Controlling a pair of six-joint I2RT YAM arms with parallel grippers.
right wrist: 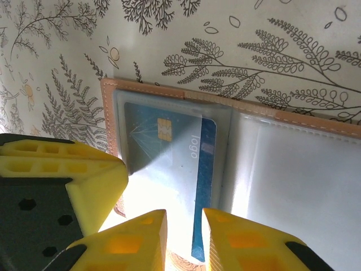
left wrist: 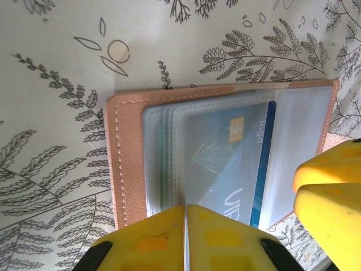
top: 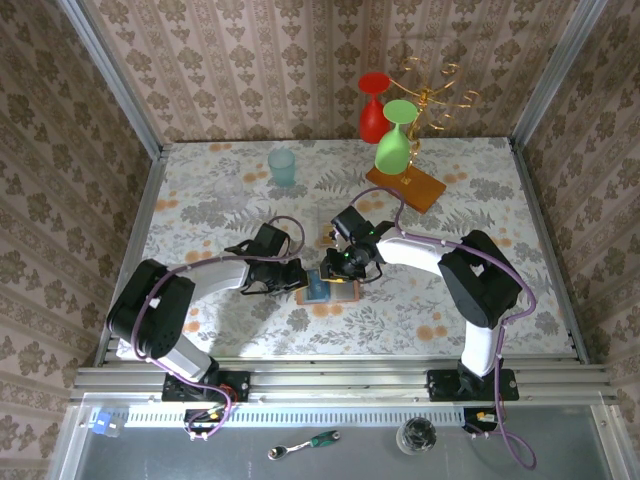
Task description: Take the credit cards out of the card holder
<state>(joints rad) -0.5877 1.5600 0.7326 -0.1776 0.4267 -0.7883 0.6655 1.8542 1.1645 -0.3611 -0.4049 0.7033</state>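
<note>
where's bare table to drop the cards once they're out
Bare: the strip between the card holder and the near edge, and right of the right arm. Crowded: around the holder, and back right by the wooden base.

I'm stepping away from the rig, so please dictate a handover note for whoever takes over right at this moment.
Left gripper: shut, resting over the holder at its left end.
Right gripper: jaws a narrow gap apart over the end of the blue card; no clear grip.
Holder lies open and flat under both grippers.
Done: holder opened; the card is still in its clear sleeve.
Left: pull that card out, then any others.
</note>
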